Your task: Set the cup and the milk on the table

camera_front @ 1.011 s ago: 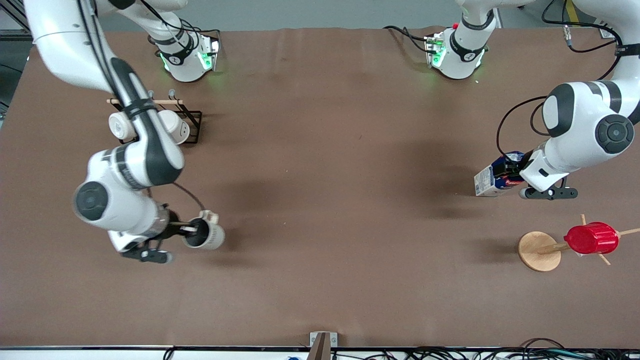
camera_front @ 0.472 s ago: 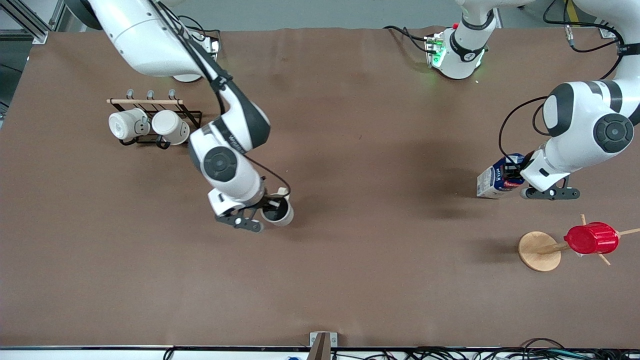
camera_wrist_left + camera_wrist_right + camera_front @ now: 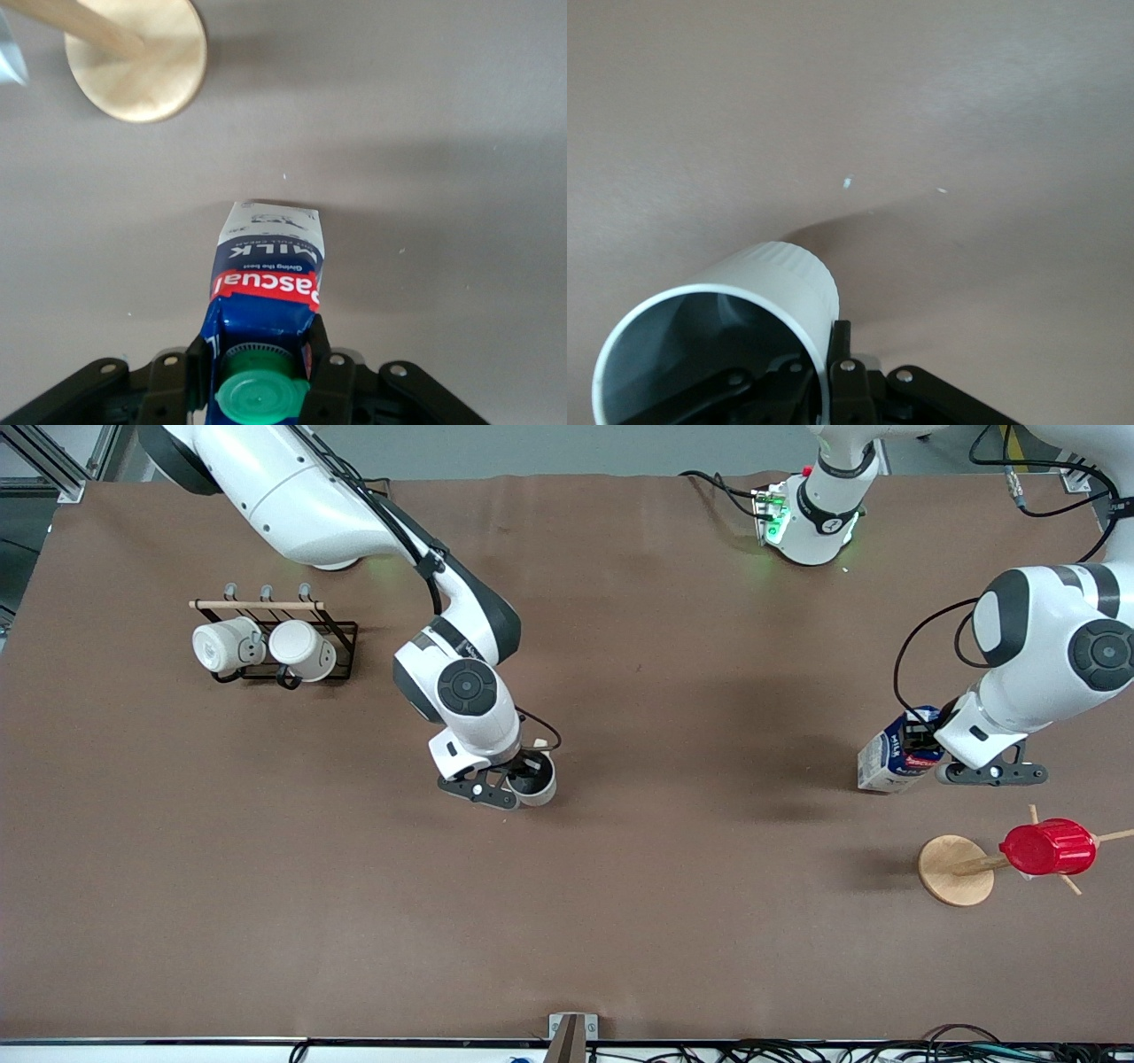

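Right arm: reaches from its base at the top of the front view down to mid-table, elbow bent, wrist pointing down. Right gripper [image 3: 521, 772] is clamped on the rim of the cup [image 3: 534, 778], one finger inside the wall and one outside, as the right wrist view shows [image 3: 833, 354]. The cup [image 3: 735, 336] hangs with its mouth up, over the middle of the table [image 3: 620, 886]; its base is hidden, so contact with the table cannot be told.

Left arm: folded at the left arm's end of the table, forearm angled down toward 7 o'clock in the front view. Left gripper [image 3: 921, 748] is closed on the gable top of the milk [image 3: 897, 760], fingers [image 3: 323, 350] pressing either side just beside the green cap [image 3: 262, 400]. The carton [image 3: 266, 274] is tilted, its base toward the table.

Wooden disc [image 3: 955, 870] with the red ribbed cup [image 3: 1047, 848] on its peg lies at about 5 o'clock from the milk. Two white mugs [image 3: 266, 649] hang on the black rack [image 3: 341, 638] at about 10 o'clock from the cup.
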{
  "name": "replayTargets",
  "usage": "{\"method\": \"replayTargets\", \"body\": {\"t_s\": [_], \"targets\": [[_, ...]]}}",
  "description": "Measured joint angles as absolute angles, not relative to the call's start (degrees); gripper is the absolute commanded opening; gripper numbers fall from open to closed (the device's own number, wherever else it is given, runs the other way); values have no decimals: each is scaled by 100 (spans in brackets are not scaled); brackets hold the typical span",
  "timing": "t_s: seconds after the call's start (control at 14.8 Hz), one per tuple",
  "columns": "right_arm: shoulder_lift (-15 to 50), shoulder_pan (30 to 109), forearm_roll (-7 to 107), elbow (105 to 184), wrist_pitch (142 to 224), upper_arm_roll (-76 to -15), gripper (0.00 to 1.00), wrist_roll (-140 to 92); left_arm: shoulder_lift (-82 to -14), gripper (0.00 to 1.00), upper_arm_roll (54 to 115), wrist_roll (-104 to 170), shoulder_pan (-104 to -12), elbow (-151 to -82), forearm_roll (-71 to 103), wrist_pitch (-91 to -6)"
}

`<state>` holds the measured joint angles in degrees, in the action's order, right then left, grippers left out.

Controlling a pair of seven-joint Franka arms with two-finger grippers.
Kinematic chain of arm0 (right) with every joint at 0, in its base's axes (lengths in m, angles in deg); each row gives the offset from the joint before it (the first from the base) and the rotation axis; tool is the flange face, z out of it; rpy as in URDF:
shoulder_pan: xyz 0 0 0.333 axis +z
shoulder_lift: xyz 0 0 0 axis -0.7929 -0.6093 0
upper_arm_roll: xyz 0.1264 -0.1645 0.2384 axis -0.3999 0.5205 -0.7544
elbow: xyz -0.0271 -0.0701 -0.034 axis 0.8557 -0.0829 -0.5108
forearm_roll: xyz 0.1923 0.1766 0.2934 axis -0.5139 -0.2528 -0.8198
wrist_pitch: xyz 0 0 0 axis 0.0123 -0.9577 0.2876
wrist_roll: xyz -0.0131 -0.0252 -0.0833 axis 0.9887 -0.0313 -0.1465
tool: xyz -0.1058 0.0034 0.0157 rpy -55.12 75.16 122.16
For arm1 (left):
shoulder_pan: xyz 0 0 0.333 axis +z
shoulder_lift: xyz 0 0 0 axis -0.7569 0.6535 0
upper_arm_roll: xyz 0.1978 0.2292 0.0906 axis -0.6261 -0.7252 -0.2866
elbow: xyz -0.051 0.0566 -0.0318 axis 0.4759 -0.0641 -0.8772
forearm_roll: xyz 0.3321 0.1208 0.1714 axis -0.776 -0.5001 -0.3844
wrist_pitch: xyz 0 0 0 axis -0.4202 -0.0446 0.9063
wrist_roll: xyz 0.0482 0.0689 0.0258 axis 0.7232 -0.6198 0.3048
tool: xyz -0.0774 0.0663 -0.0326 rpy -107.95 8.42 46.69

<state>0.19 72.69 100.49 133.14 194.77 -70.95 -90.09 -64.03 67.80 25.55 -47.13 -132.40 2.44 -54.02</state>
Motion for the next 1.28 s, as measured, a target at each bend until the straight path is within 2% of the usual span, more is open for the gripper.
{"method": "replayTargets", "body": {"t_s": [0.27,0.47,0.54,0.61,0.74,1.08,1.28], "targets": [[-119,7274,10111,13314,19628,-7101,4,-9054,-6233,7,6813,2556,-4718,-12769,253,-5336],[-185,7287,10273,13315,19628,-7107,7,-9079,-5887,3,6907,2556,-4815,-12101,435,-5007],[-199,7294,10280,13315,19628,-7108,11,-9079,-5728,3,6992,2568,-4875,-11817,471,-4919],[-206,7302,10285,13315,19628,-7109,29,-9079,-5573,2,7060,2614,-4959,-11558,481,-4860],[-212,7313,10295,13315,19628,-7110,100,-9079,-5322,1,7114,2815,-5137,-11174,481,-4821],[-181,7330,10637,13273,19630,-7134,100,-9087,-4937,1,7364,2907,-5214,-10647,486,-4804],[130,7245,10697,13159,19347,-7131,100,-9094,-4814,1,7516,2932,-5255,-10472,488,-4803]]}}
